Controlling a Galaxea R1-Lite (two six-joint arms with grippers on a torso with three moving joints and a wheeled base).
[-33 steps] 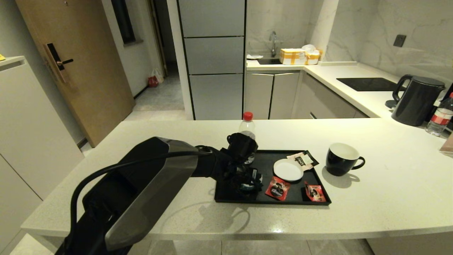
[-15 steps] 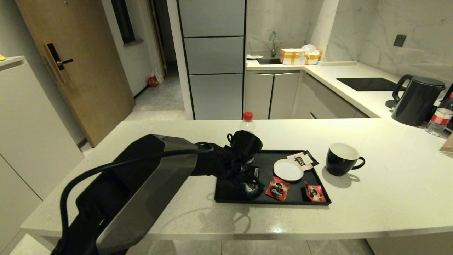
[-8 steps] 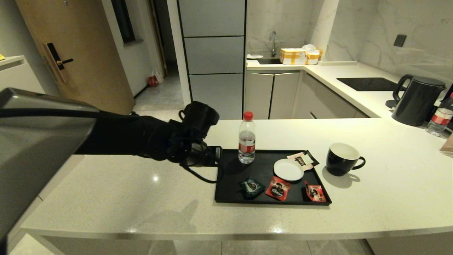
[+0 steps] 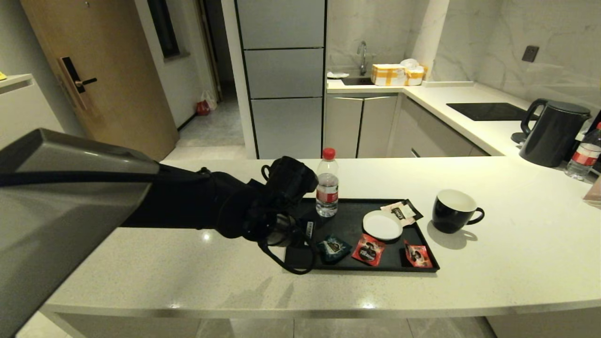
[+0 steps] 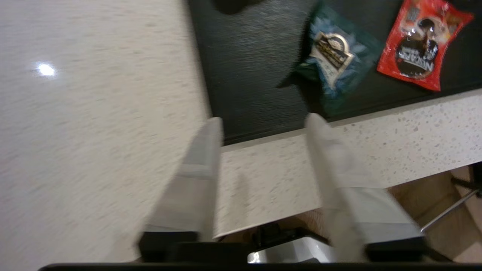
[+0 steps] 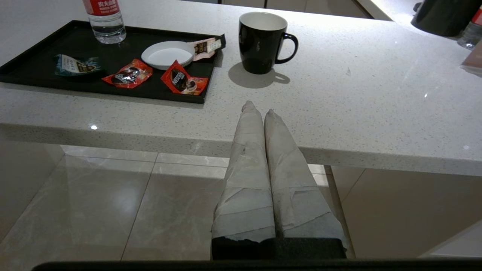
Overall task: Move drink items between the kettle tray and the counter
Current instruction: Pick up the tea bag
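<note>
Two drink items matter at this moment. Teal sachet [image 4: 334,247] lies flat on the kettle tray [image 4: 300,259], lower-left part of the tray in the head view, just beside a red sachet [image 4: 368,249]. Black mug [image 4: 453,211] stands upright on the tabletop [image 4: 516,244], right of centre in the frame, just off the tray's right end, handle pointing right.

Left gripper [image 5: 263,124] hangs above the tray's near-left corner, at centre frame in the head view. Fingers [image 5: 205,150] are spread wide with nothing between them; through the gap the wrist view shows the tray edge and bare tabletop. The teal sachet sits beyond the fingertips, near but apart from them.

Right gripper [image 6: 257,109] is parked above and in front of the tabletop edge, fingers pressed together, holding nothing.

Also on the tray: water bottle [image 4: 327,188] upright at the back, white saucer [image 4: 382,225] at centre, a second red sachet [image 4: 418,255] at lower right, a pale sachet [image 4: 399,211] behind the saucer.

Progress, as judged: mug on the tabletop looks like its leg is done, or else it has yet to go onto the tray; cannot tell which. The teal sachet is ungrasped. Likely next step: lower the open left fingers onto it and pinch an edge, the foil lying flat making that fiddly.
</note>
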